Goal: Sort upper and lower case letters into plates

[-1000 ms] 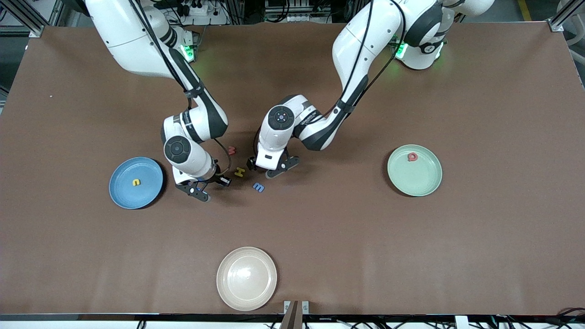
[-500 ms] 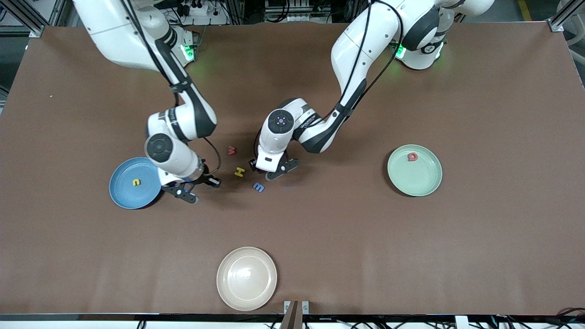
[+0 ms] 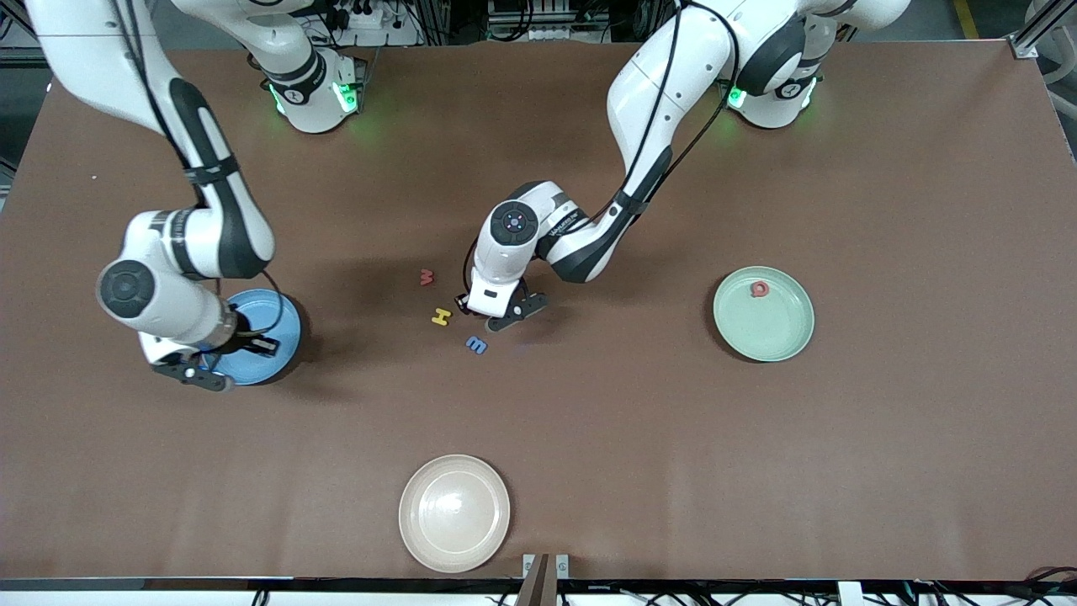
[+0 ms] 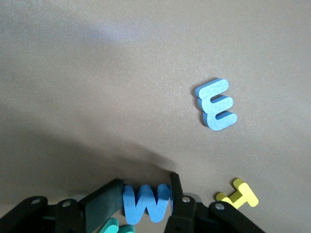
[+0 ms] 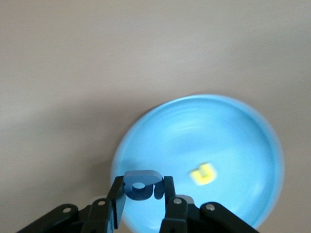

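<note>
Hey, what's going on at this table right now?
Two arms are sorting foam letters into plates. The right gripper holds a dark blue letter over the blue plate, which already has a yellow letter. The left gripper has its fingers around a blue W on the table. The green plate holds a red letter.

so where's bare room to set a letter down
Most of the green plate is free, with only a red letter near its rim. The cream plate is bare. It is crowded around the left gripper, beside the yellow H and blue E.
</note>
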You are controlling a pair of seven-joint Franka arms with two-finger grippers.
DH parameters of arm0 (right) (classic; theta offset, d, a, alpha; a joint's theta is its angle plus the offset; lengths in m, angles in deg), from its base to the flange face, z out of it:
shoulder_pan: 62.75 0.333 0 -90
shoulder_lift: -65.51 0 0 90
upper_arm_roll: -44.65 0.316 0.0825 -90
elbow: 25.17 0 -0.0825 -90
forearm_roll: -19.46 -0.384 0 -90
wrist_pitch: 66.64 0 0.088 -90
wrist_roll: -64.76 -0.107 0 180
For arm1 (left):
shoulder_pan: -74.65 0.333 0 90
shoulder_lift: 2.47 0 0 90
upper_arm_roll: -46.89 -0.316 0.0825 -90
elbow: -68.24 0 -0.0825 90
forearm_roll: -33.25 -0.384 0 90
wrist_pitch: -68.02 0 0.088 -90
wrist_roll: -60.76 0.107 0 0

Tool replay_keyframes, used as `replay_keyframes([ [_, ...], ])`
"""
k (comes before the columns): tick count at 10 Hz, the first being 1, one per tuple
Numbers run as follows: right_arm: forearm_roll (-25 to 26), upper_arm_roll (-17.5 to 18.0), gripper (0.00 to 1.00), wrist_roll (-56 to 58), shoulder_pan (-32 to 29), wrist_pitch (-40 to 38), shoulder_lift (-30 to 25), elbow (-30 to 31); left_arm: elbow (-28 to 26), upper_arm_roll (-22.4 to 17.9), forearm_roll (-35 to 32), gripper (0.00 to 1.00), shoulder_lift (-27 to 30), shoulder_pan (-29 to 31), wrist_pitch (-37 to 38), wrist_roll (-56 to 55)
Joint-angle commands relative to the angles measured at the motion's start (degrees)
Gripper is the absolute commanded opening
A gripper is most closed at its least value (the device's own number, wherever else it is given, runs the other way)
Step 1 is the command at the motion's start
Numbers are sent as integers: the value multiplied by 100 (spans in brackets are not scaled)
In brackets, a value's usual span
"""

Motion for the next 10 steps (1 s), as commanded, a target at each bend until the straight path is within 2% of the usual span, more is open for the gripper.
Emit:
replay_keyframes([
  [1, 122, 60, 0, 261, -275, -140, -70, 101, 185, -79, 160, 11, -159, -88, 257, 213],
  [2, 122, 60, 19, 252, -276, -167, -44, 119, 185, -53, 160, 10, -107, -44, 528, 335],
  [3, 122, 60, 84, 252, -267, -159, -35, 128, 185, -36, 169, 10, -63, 17, 626, 354],
  [4, 122, 60, 100, 252, -267, -167, -34, 128, 185, -36, 169, 10, -54, 26, 636, 354],
  [10, 122, 69, 100, 252, -241, -159, -43, 102, 194, 43, 195, 10, 306, 281, 1250, 459],
])
